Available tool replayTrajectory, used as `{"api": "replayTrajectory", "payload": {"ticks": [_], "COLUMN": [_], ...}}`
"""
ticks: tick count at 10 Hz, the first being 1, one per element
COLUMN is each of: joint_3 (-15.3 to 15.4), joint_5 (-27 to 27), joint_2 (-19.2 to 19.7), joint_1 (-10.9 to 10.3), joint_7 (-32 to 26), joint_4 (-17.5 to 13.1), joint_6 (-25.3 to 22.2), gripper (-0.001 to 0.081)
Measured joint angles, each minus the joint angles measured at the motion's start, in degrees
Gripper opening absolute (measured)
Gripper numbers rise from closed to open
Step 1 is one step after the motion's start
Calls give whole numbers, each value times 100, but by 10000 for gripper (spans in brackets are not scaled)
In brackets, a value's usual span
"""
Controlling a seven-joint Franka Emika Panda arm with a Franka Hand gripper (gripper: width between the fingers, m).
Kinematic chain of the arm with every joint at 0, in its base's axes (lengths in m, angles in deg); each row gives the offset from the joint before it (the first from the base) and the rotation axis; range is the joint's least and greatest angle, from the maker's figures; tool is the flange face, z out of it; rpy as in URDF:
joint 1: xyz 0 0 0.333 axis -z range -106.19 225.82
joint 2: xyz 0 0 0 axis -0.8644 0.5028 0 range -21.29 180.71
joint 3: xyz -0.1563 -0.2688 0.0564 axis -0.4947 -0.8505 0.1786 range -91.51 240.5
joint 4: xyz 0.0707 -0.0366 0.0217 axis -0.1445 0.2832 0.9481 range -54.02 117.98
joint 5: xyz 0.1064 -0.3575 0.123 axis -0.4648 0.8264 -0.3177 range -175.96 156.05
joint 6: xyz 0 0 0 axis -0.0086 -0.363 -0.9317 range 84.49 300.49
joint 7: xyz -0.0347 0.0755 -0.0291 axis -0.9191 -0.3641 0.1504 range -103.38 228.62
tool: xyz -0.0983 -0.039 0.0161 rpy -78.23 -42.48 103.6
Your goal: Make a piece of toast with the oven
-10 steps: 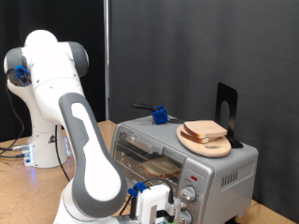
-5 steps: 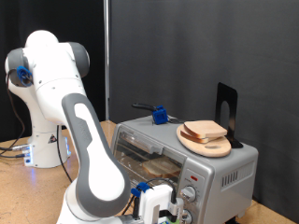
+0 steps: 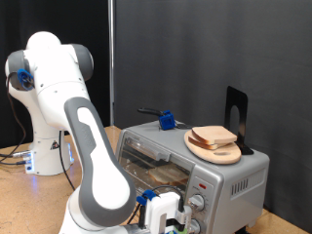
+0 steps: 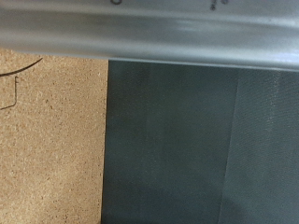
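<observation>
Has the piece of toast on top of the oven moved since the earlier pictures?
No. The piece of toast lies on the round wooden board on top of the oven, in the same place relative to the black stand behind it.

pale toast (image 3: 214, 136) atop silver oven (image 3: 195, 174)
</observation>
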Motion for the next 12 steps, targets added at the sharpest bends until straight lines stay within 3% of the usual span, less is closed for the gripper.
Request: {"api": "replayTrajectory", "payload": {"ticks": [5,6,7,8,9,10,11,12], "joint_3": [0,-1,-1,-1,-1,-1,-1,-1], "joint_5": [4,4,4,4,4,4,18,67], "joint_2": [0,0,0,-2,-6,-9,-9,-9], "joint_1": [3,8,18,30,41,42,37,26], "joint_7": [52,64,66,70,73,85,128,215], "joint_4": [-1,-1,-2,-3,-3,-3,-3,-6], "joint_6": [-23,-54,-113,-162,-197,-205,-205,-205], "gripper": [1,100,100,234,234,435,573,573]}}
